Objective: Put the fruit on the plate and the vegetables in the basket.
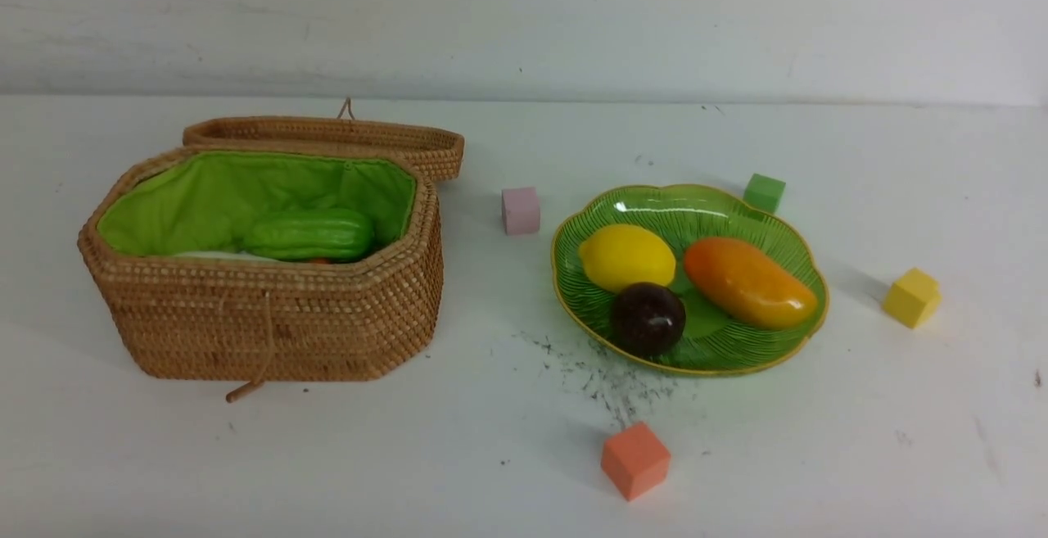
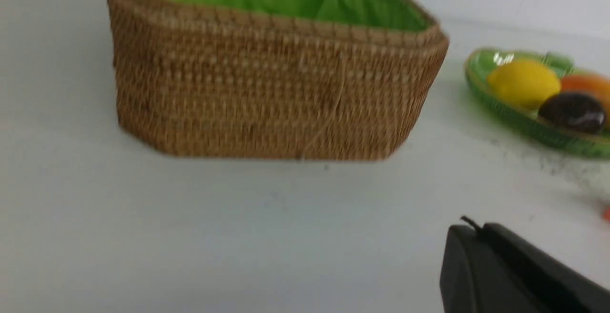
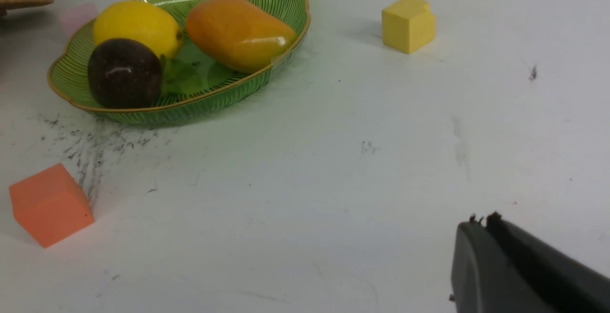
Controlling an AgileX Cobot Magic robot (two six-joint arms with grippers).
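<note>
On the left, at about nine o'clock on the table, the basket is sitting with its hinged lid thrown back behind it, which is keeping the green-lined hollow open for loading. The cucumber is lying on its side inside, toward the far wall; a white sliver and a speck of orange are peeking out beneath it, probably the radish and carrot, though too little is showing to be sure. The left gripper is hanging low over bare table in front of the basket, its jaws pressed together on nothing.

Moving right, a pink cube is sitting between basket and plate. The plate is resting at about three o'clock, and all the fruit is gathered in it: the lemon at its ten o'clock, the mangosteen at seven o'clock just beside the lemon, and the mango lying slantwise across the right half, cradled by the raised rim. A green cube is standing just behind the plate, an orange cube in front at six o'clock, and a yellow cube farther right.

The right gripper is hovering over bare table near the plate, jaws together and empty. Both arms are out of the front view, so the sorting looks finished.
</note>
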